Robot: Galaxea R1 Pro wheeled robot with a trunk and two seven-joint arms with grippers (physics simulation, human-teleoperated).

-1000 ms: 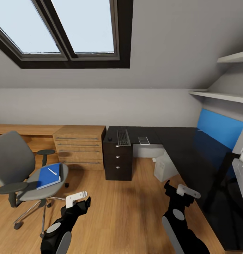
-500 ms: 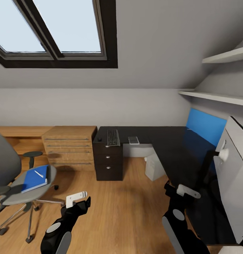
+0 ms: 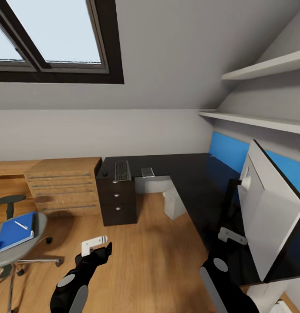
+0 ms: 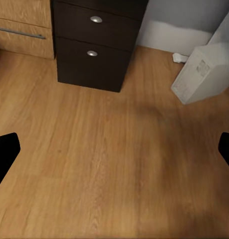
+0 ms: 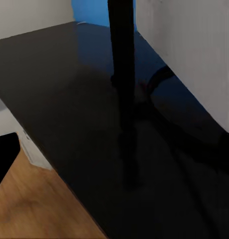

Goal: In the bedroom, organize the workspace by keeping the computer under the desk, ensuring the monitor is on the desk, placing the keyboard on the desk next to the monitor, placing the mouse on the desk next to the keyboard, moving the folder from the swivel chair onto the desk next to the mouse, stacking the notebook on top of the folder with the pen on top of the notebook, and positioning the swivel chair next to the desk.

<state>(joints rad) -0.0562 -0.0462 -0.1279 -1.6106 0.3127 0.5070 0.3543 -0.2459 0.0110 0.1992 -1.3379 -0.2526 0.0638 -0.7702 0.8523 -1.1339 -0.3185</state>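
Glossy black L-shaped desk (image 3: 189, 174), slim keyboard (image 3: 121, 170) on it, flat blue folder (image 3: 12, 231) on round grey swivel chair (image 3: 19, 250) seat, white boxy computer (image 4: 204, 69) (vent grille), left gripper (image 4: 114, 149) wide open and empty, right gripper (image 3: 228, 237) opening unclear.

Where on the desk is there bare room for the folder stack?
The desk is bare across its corner, between the small grey item beside the keyboard and the monitor. The far end over the drawers is crowded by the keyboard and that item. The monitor stand takes up the near stretch.

left gripper (image 3: 97, 248) held low and forward, jaws parted, right gripper (image 3: 228, 237) raised forward, jaws unclear
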